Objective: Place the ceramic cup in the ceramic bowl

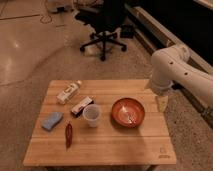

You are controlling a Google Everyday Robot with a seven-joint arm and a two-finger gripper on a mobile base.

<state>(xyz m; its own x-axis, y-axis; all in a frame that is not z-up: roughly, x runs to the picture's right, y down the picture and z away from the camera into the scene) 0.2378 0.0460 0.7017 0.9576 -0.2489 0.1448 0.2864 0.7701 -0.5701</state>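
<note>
**A:** ok so what's laid out on the table (100, 150), front to back?

**B:** Nearest the front edge, on the left, a thin red object (68, 135) is seen lying lengthwise. Might be a chili, can't be told for sure. Just behind it and a bit further left, a blue sponge (52, 120) is laid flat.

**A:** and the cup?

**B:** The cup (92, 115) is found upright near the middle of the table, slightly left of centre, mouth up. The bowl (128, 112) is set to its right, near but apart, with a strip of bare wood left between them. Pale marks can be made out on its glossy inside. A small brown-and-white box (82, 106) is lying at an angle just behind the cup on the left, so close that contact can't be ruled out.

**A:** gripper?

**B:** The gripper (162, 102) is hung at the table's right edge, beside the bowl and clear of it, pointed down. Its jaws are spread wide and nothing is held.

**A:** anything further back?

**B:** A white bottle (68, 92) is laid on its side toward the back left. The white arm (172, 67) is bent over above the gripper. Well behind the table, a black office chair (105, 25) is parked on the shiny floor (30, 45).
</note>
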